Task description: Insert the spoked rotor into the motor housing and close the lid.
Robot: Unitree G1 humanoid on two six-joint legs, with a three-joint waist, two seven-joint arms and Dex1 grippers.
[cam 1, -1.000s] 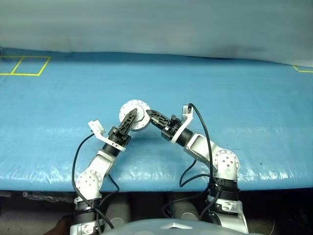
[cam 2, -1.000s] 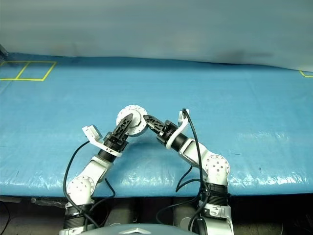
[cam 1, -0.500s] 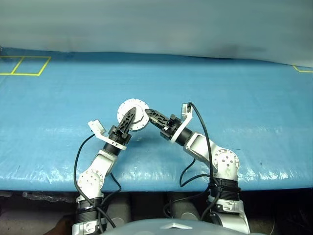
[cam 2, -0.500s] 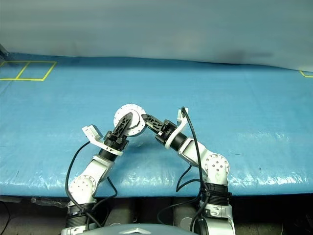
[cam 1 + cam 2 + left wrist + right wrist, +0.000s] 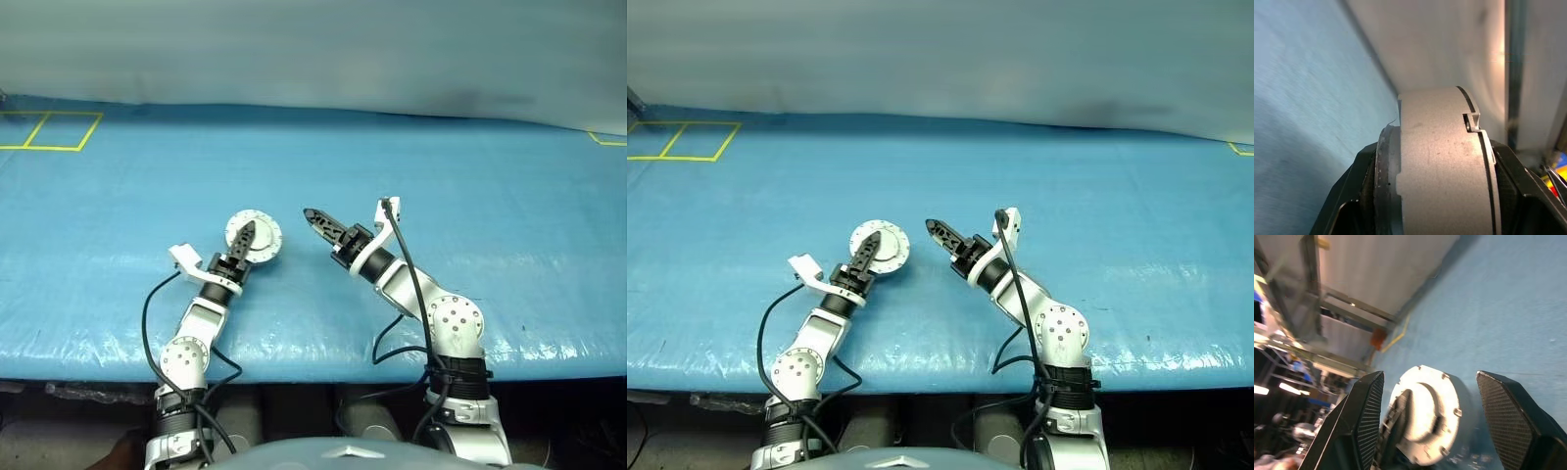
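Motor housing (image 5: 253, 237) with lid (image 5: 1426, 423) shut on it, clamped edge-on in left gripper (image 5: 246, 239), held just above blue tarp table (image 5: 470, 176), left of centre. Plain light-grey outer face with raised centre and rim screws turned toward head camera. Left wrist view: grey body wall squeezed between both black fingers (image 5: 1354, 188), seam line and small latch notch running round circumference. No gap along visible part of seam, so lid looks seated; far side hidden, cannot confirm all round.

Right gripper (image 5: 315, 219) apart from housing, to its right, pointing at it, empty. Right wrist view: black fingers (image 5: 1364, 418) spread wide with closed housing framed between them, no contact.

Spoked rotor: cannot tell from these views; presumably inside under closed lid.

Step in hand, by judgement: insertion and lid closing look complete; what remains is set-down or final check. Task near its end.

Next move calls for: lowering housing flat onto tarp, base down, then opening left fingers without dragging it. Grip on curved wall, so risk of rolling or tipping on release if set down on edge. If latch not fully home, light press from right gripper on raised lid centre, with left holding body steady.
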